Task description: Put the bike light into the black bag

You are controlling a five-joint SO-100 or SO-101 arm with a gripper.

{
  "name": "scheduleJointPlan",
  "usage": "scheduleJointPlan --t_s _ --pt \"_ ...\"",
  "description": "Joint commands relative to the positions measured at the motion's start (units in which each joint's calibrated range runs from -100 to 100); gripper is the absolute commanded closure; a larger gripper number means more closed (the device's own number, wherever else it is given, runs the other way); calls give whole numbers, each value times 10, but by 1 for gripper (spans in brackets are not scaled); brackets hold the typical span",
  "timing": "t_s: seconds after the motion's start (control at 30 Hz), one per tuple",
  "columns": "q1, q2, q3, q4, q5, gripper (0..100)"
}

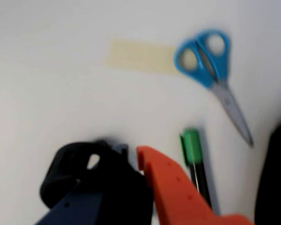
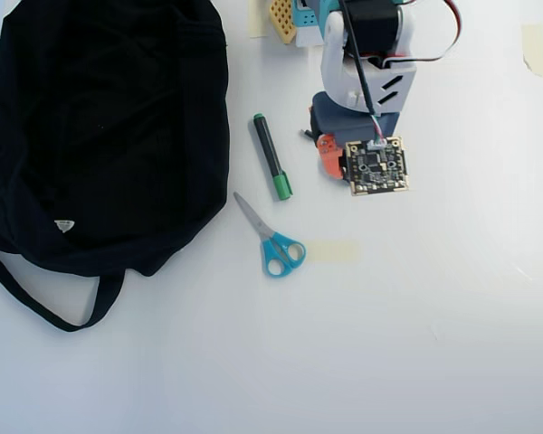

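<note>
While the blue scissors (image 2: 277, 242) and green-capped marker (image 2: 271, 156) lie on the table (image 2: 434, 316) between arm and black bag (image 2: 100, 127), the gripper (image 1: 131, 164) is raised, its orange finger (image 1: 173, 187) against the strapped bike light (image 1: 79, 173); whether it is clamped I cannot tell.

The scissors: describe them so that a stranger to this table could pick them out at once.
Start at the black bag filling the left of the overhead view. Just off its lower right edge, on the white table, lie the scissors, blades pointing up-left toward the bag. Their bright blue loop handles set them apart from the green-capped marker above and the pale tape strip beside them.
</note>
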Motion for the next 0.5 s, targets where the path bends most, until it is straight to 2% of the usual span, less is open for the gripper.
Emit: scheduleJointPlan --t_s 0.0,0.17,0.47 --pt "29 -112 105 8 -2 98" --pt "77 -219 242 7 -1 98" --pt "151 -361 392 6 -5 98"
